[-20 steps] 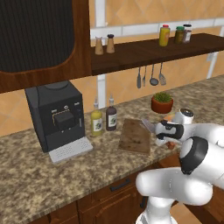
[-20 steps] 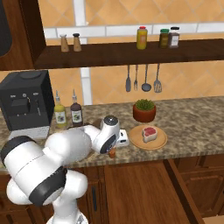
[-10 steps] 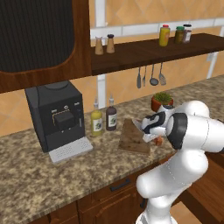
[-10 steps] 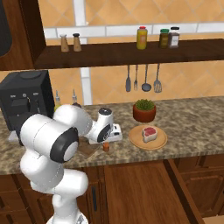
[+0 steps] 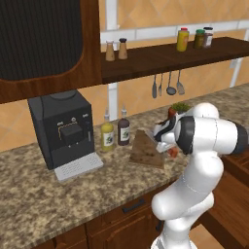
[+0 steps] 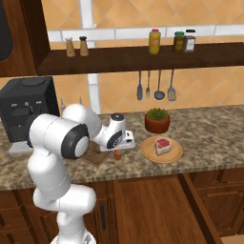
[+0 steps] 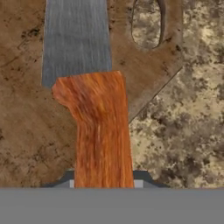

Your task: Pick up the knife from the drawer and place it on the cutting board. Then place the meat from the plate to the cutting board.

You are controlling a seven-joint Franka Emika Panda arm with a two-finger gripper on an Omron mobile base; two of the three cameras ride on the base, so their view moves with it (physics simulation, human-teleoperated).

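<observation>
Orange-red handle of knife (image 7: 101, 131) clamped in your gripper (image 7: 103, 183); blade runs straight ahead over cutting board (image 7: 26, 131), so lower it.

Both base views flank arm, sharing cutting board (image 5: 146, 151); hand view close above.

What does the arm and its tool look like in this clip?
The arm is made of glossy white, rounded segments with dark grey bands at the joints. The tool sits on a white wrist housing with black trim. No cables or markings are visible.
</observation>
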